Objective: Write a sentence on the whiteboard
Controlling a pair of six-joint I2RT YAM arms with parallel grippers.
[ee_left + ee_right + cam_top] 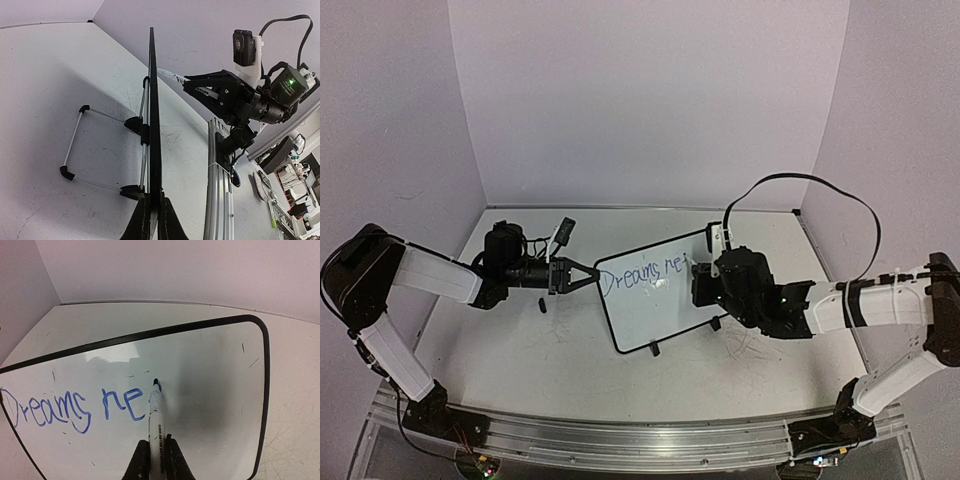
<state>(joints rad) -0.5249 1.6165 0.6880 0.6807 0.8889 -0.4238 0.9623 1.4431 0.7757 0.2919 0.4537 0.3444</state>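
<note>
The whiteboard (655, 315) stands tilted on its black feet at the table's middle. My left gripper (588, 276) is shut on its left edge; in the left wrist view the board (151, 90) shows edge-on between the jaws of that gripper (154, 207). The sentence (638, 276) reads "Dreams ne" in blue, and it shows in the right wrist view (65, 407). My right gripper (156, 452) is shut on a white marker (155, 415), whose tip touches the board (215, 390) just right of the "e". That gripper (698, 282) is at the board's right part.
A small dark piece (542, 306) lies in front of the left gripper. A metal rail (620, 440) runs along the near edge. Walls close the back and sides. The board's wire stand (75, 145) spreads behind it.
</note>
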